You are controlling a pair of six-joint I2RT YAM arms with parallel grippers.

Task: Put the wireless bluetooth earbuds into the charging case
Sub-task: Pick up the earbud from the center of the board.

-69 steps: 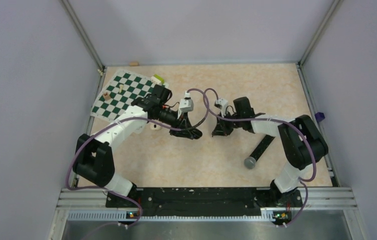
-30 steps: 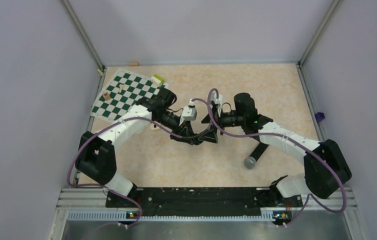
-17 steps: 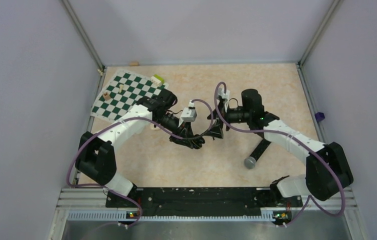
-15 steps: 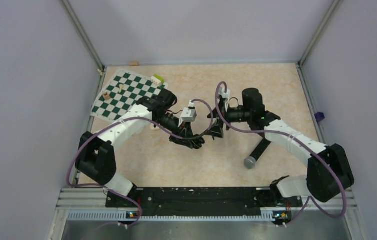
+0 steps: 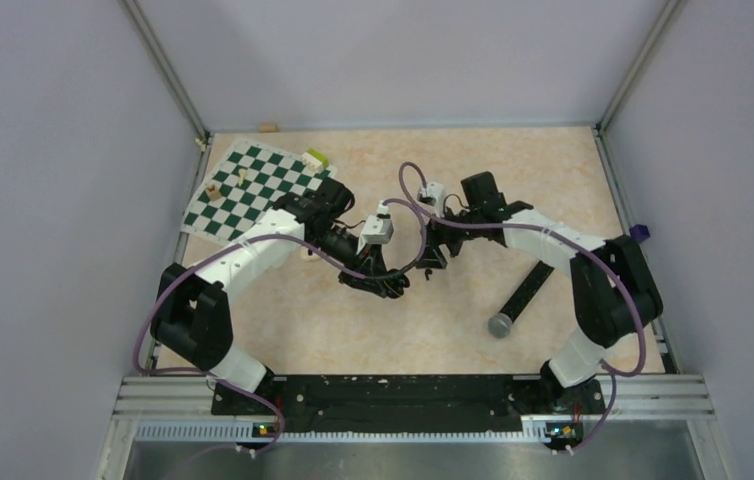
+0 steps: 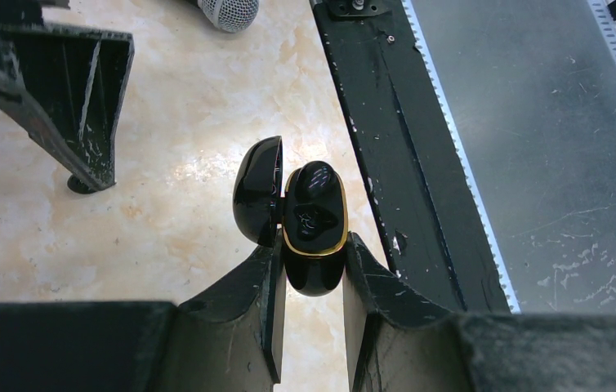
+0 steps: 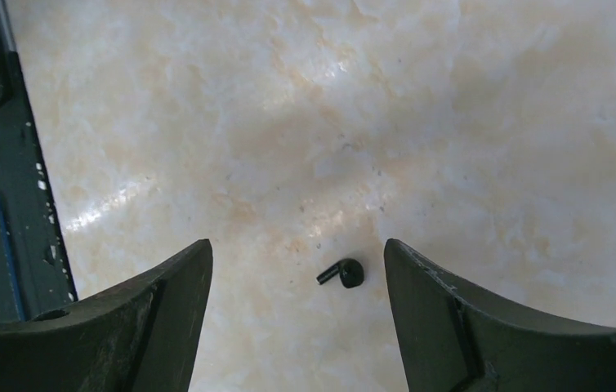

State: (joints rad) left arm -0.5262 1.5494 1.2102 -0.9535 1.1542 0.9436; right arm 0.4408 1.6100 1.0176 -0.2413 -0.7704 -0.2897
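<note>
My left gripper (image 6: 313, 245) is shut on the charging case (image 6: 314, 273), a glossy black pill held well above the table. Its lid (image 6: 257, 189) hangs open to the left. A gold rim rings the case's mouth, and whether an earbud sits inside I cannot tell. In the top view the left gripper (image 5: 390, 283) is at mid-table. The right gripper (image 5: 436, 262) hovers just right of it. One tiny black earbud (image 7: 344, 273) lies on the table between the right gripper's (image 7: 297, 253) open fingers, nearer the right finger and touching neither.
A black microphone with a grey head (image 5: 516, 305) lies right of the grippers. A green-and-white chessboard (image 5: 253, 190) with small pieces covers the far left, a yellow-green block (image 5: 315, 157) at its corner. The black base rail (image 6: 386, 122) runs along the near edge.
The right arm has folded back and its gripper has risen a little. Its jaws stand much wider. The left arm has kept still with the case.
</note>
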